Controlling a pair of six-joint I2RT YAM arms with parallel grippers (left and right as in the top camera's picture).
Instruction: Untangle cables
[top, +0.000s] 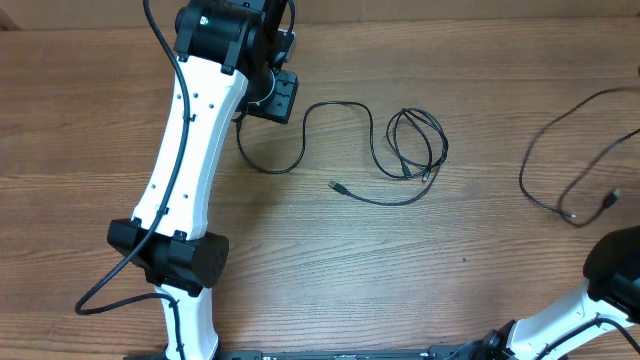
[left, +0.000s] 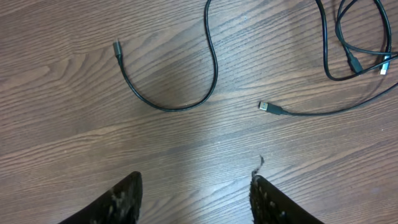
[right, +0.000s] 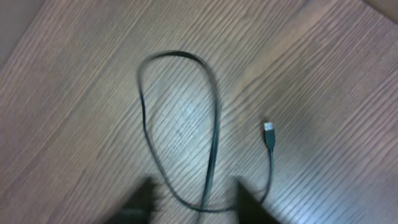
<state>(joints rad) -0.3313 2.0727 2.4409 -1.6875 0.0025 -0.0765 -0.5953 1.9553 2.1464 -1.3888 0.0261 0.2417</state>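
The right wrist view is blurred. The right gripper (right: 193, 186) shows only as two dark smudges at the bottom edge, spread apart, with a strand lying in the gap; whether they touch it cannot be told. In the overhead view the right arm (top: 620, 275) is cut off at the lower right corner.

A thin black cable with a small plug (top: 530, 175) loops at the right edge and runs out of frame. A longer thin black cable (top: 345, 104) snakes across the middle of the brown wooden table (top: 450, 290) and ends in a small coil (top: 440, 140) at upper centre.

The left gripper (left: 196, 180) is at the upper left, partly under its arm. Its fingers (left: 127, 199) are spread with only bare wood between them.
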